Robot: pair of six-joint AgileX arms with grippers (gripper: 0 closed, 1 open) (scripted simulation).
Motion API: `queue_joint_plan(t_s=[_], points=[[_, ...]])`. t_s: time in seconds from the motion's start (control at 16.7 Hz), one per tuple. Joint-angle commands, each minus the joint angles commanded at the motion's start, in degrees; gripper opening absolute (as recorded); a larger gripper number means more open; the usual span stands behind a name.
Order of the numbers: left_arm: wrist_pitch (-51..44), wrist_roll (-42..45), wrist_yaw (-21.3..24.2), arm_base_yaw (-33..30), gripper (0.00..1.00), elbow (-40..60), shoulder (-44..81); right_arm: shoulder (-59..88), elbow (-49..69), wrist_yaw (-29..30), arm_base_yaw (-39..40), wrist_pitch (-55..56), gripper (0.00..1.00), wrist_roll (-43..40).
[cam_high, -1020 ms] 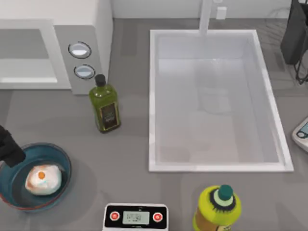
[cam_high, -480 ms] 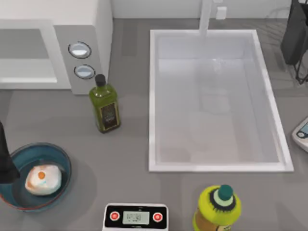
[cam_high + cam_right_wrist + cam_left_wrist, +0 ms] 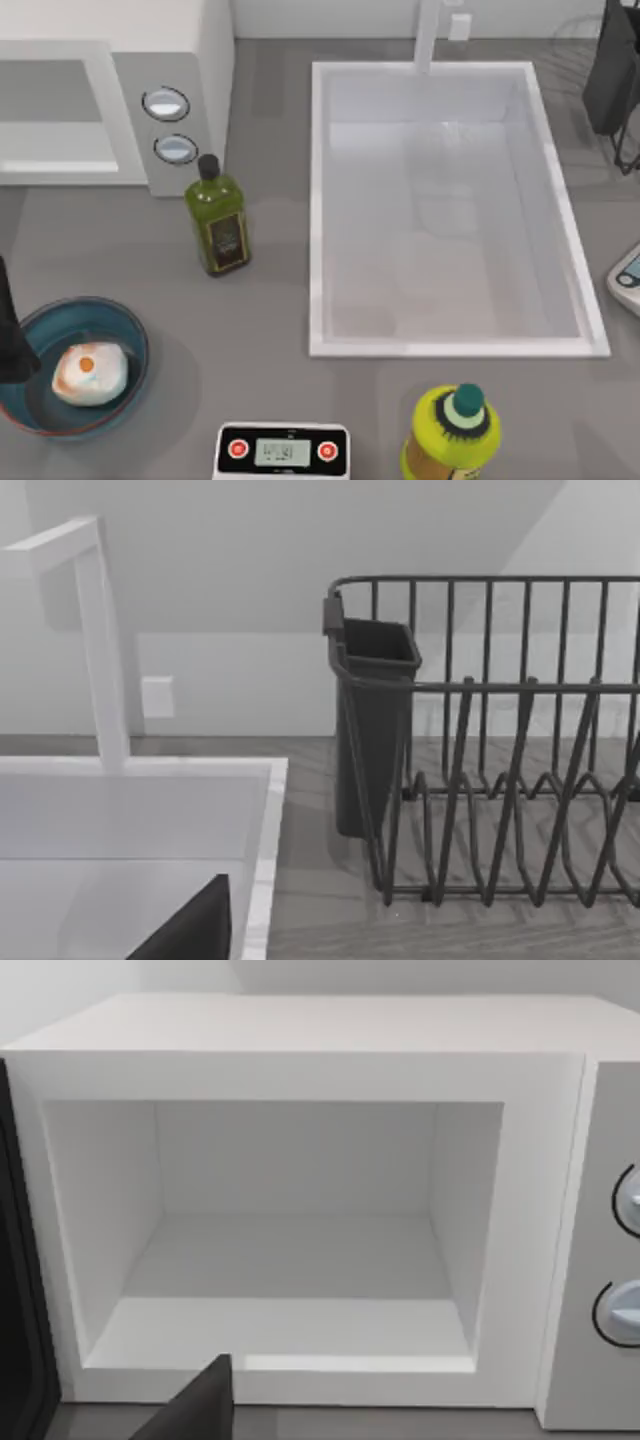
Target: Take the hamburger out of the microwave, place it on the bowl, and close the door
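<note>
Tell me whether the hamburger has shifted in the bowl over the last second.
No: the hamburger stayed in the same spot within the bowl.

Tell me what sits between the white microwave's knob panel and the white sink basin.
In the top view, the dark green olive oil bottle stands just below the microwave's knobs; toward the sink the grey counter is bare.

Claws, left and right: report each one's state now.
Left claw, at the wide blue bowl's edge: cannot be told.
Right claw, near the white sink: cannot be told.
</note>
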Motion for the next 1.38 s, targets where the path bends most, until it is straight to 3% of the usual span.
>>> queue_joint_plan(t_s=[0.72, 1.38], points=[[0.0, 0.0, 0.0, 0.0, 0.02, 0.0, 0.0, 0.0, 0.0, 0.0, 0.0, 0.0, 1.0, 0.0], [0.9, 0.0, -0.9, -0.9, 0.0, 0.1, 1.0, 0.0, 0.0, 0.0, 0.0, 0.0, 1.0, 0.0]])
